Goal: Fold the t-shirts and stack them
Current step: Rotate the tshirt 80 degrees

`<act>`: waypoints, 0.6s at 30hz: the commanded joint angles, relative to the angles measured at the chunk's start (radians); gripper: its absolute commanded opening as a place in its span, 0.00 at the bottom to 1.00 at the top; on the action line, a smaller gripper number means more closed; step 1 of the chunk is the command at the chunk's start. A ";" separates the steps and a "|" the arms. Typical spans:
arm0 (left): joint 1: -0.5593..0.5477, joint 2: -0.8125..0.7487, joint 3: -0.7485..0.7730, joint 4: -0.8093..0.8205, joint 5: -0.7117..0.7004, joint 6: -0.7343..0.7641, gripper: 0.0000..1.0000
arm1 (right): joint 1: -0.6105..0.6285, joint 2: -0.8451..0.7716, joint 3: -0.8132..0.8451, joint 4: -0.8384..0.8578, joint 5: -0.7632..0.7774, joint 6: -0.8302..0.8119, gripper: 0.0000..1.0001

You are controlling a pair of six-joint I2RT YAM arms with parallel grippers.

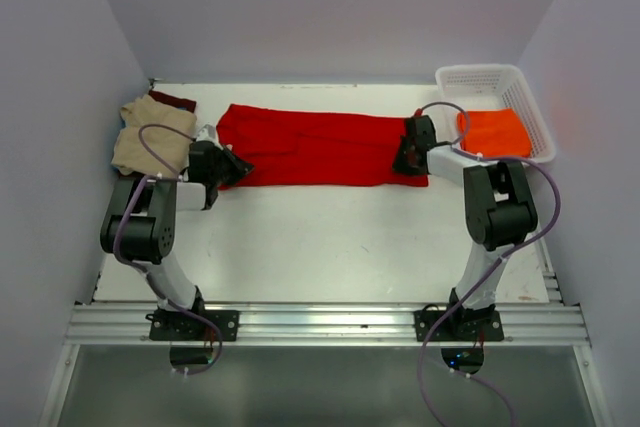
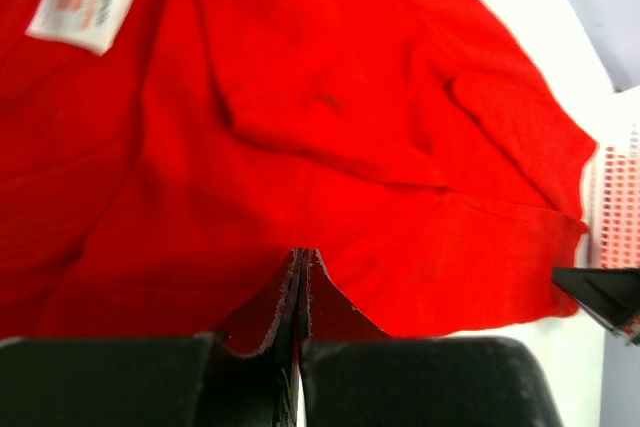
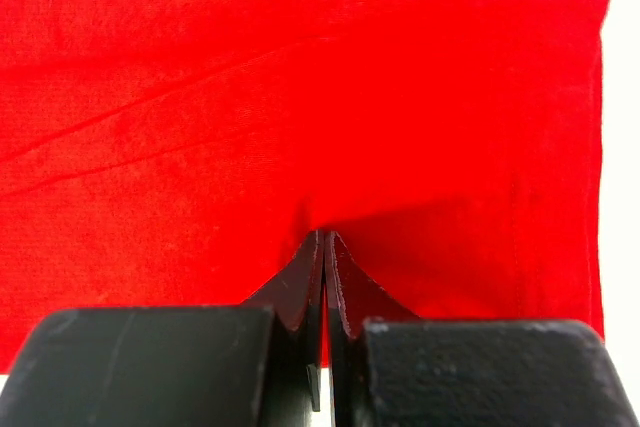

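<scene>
**Position of work.** Found the red t-shirt (image 1: 320,147) lying flat on the counter (image 1: 330,247) as a long narrow band across the upper middle of the overhead frame. Judged it as folded lengthwise. Noted its white neck label (image 2: 82,2) at upper left of the left wrist frame.

**Jaws.** Noted left jaws at the band's left end, pressed fully together with a pucker of red cloth caught at the tips. Noted the same of right jaws at the band's lower right corner. Recorded both as clamped on the red t-shirt, with left arm (image 1: 140,222) and right arm (image 1: 497,202) reaching in from the lower frame.

**Other garments.** Logged the tan t-shirt (image 1: 148,137) at upper left, just beside the band's left end, with the dark maroon t-shirt (image 1: 175,100) showing at its far edge. Logged the orange t-shirt (image 1: 495,132) inside the white basket (image 1: 480,75) at upper right.

**Step in hand.** Judged as the grasp ahead of a further fold of the red t-shirt. Counted stacking of this garment as not yet begun.

**Next move.** Expected to call for raising both pinched points together, level and in step, then carrying them across to double the cloth without drag or skew. Cannot tell how many layers each pinch holds.
</scene>
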 commanded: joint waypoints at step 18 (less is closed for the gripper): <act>0.037 0.202 0.228 -0.170 0.005 -0.038 0.00 | 0.307 -0.341 -0.279 -0.517 -0.035 -0.022 0.00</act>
